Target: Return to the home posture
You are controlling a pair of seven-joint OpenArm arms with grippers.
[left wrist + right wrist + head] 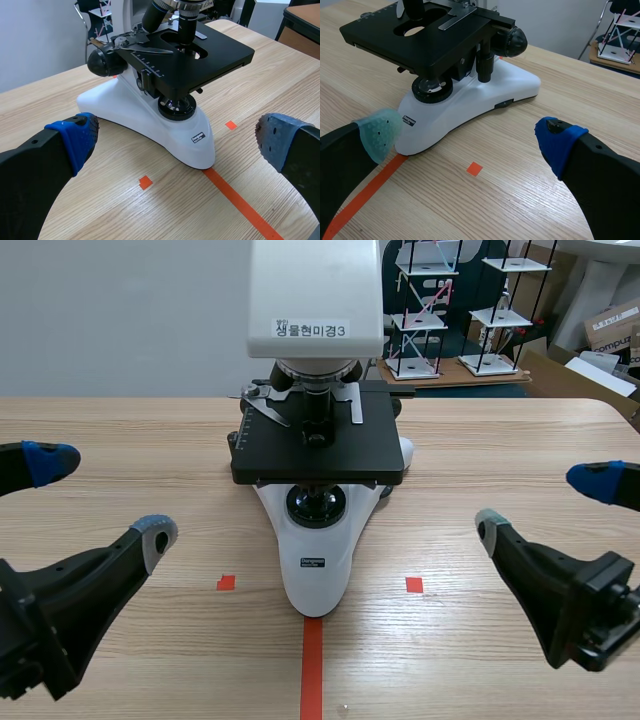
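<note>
A white microscope (318, 440) with a black stage stands at the table's middle, its base on the orange-red tape line. My left gripper (100, 498) hangs open low at the left, apart from the microscope (165, 100), with nothing between its pads (75, 137). At the right my right gripper (545, 502) is open too, empty, well clear of the microscope (455, 80) ahead of it. Its blue pad (559, 142) and grey-green pad (377, 134) stand wide apart.
The wooden table (500, 440) carries only the microscope. Beyond its far edge stand white wire racks (450, 300) and cardboard boxes (610, 335). The table's right edge (625, 410) is near the right arm.
</note>
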